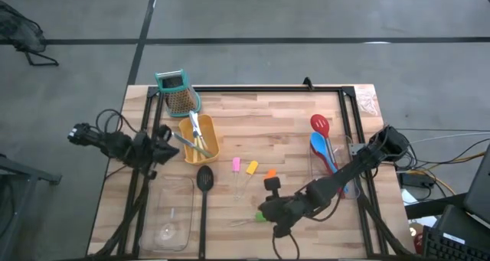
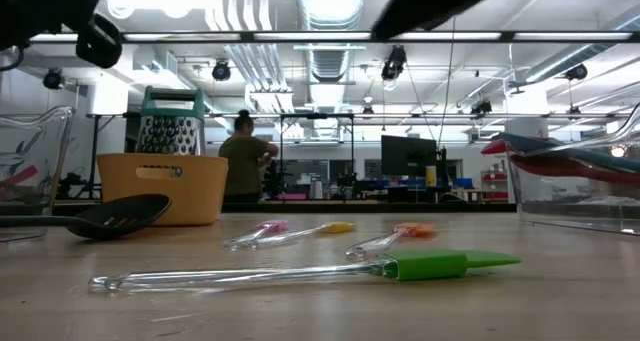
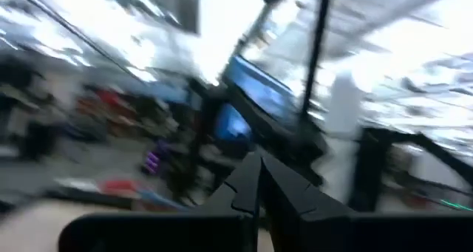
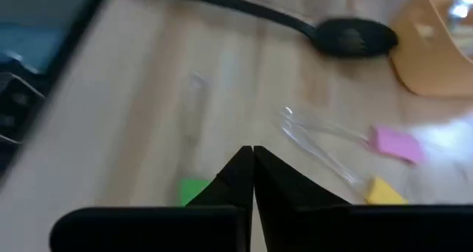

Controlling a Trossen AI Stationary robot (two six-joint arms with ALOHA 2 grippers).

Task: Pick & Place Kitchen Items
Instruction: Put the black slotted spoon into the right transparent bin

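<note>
Hovering right fingers (image 4: 247,174) over green-tipped tool (image 4: 194,190)

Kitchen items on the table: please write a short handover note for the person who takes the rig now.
Right end effector: shut, empty, low over the table beside the green-tipped tool.
Left end effector: shut, empty, near the yellow tray.
Done: red spoon and blue spoon lie in the clear tray on the right; small metal-bladed tools are in the yellow tray.
Left: black slotted spoon, pink-tipped tool, yellow-tipped tool, orange-tipped tool and the green-tipped tool, all loose on the table. The near left clear tray looks unfilled.
</note>
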